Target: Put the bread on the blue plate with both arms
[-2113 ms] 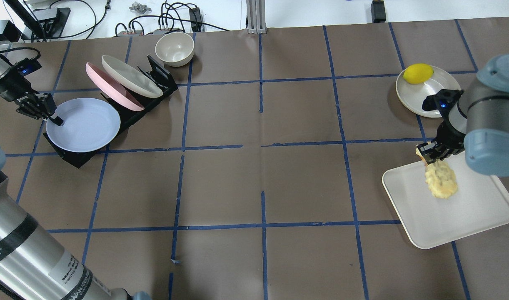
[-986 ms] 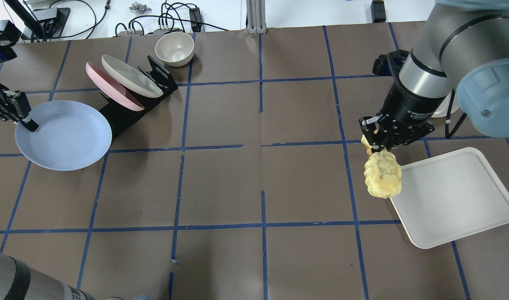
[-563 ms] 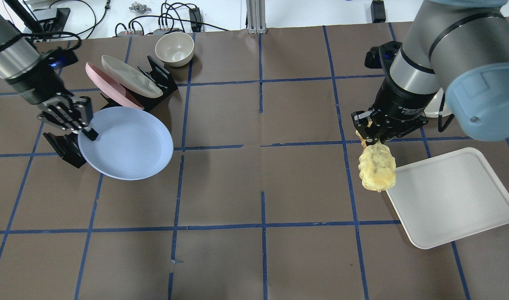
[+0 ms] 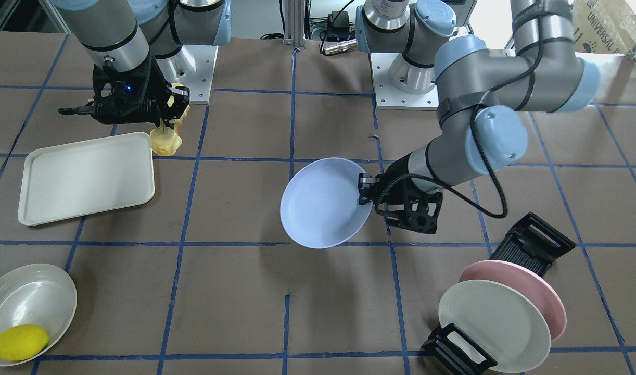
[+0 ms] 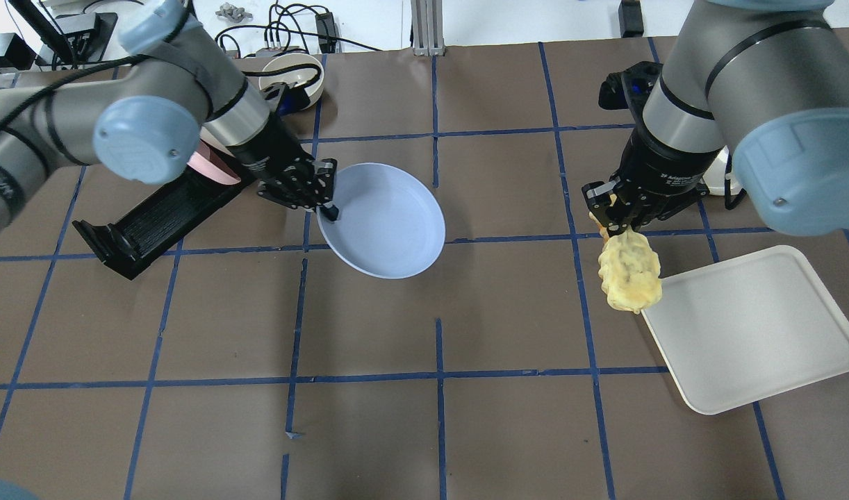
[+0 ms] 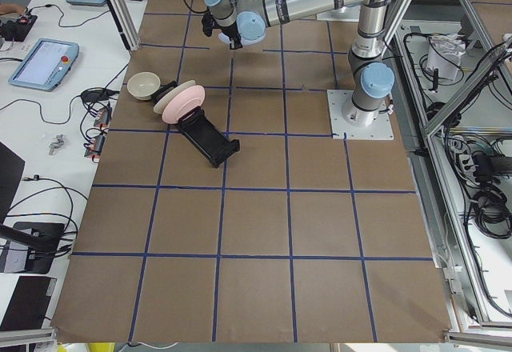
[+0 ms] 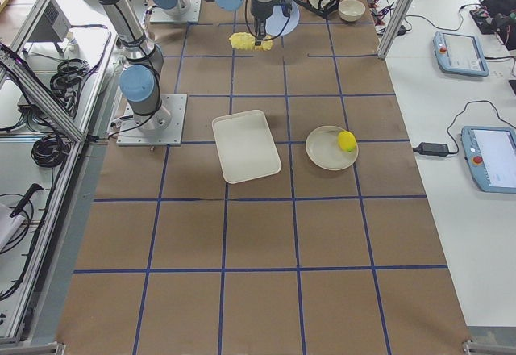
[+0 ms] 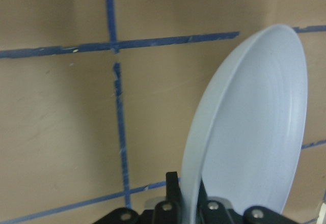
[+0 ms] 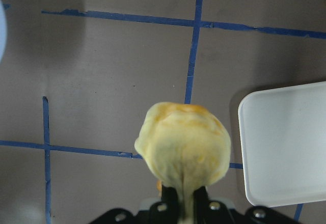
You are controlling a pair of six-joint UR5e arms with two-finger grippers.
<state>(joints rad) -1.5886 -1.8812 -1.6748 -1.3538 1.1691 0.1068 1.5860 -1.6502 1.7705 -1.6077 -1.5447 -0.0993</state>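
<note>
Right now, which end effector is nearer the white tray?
Right. The right end effector, holding the bread, hangs beside the white tray; the left end effector grips the blue plate near mid-table.

pink plate (image 5: 205, 163) mostly behind left arm (image 5: 139, 132), bread (image 5: 629, 274) end seemingly hidden between fingers (image 5: 611, 217)

I run two grey metal arms with light-blue joint caps. The left arm (image 5: 209, 76) carries a looping black cable (image 4: 505, 211); the right arm (image 5: 744, 62) wears a black collar (image 5: 674, 182) lettered in white. The left gripper (image 5: 329, 210) and right gripper (image 5: 620, 229) are both black.
</note>
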